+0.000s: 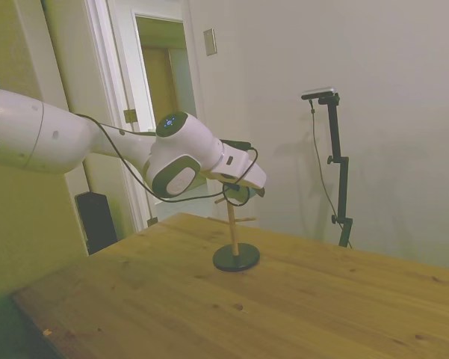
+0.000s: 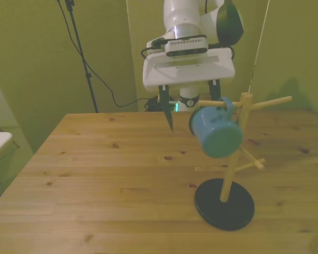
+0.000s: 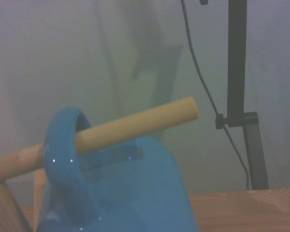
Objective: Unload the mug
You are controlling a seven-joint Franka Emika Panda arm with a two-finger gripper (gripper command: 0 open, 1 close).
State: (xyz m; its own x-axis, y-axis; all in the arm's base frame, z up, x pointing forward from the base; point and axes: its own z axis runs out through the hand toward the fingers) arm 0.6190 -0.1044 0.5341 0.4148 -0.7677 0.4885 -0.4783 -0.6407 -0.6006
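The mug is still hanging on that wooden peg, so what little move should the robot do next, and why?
Probably ease the open gripper forward and down around the mug. The mug hangs by its handle on a peg of the wooden stand, and the fingers sit just behind it, touching nothing.

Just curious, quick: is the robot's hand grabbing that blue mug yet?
Hand: open, holding nothing; the mug hangs on the rack's peg.
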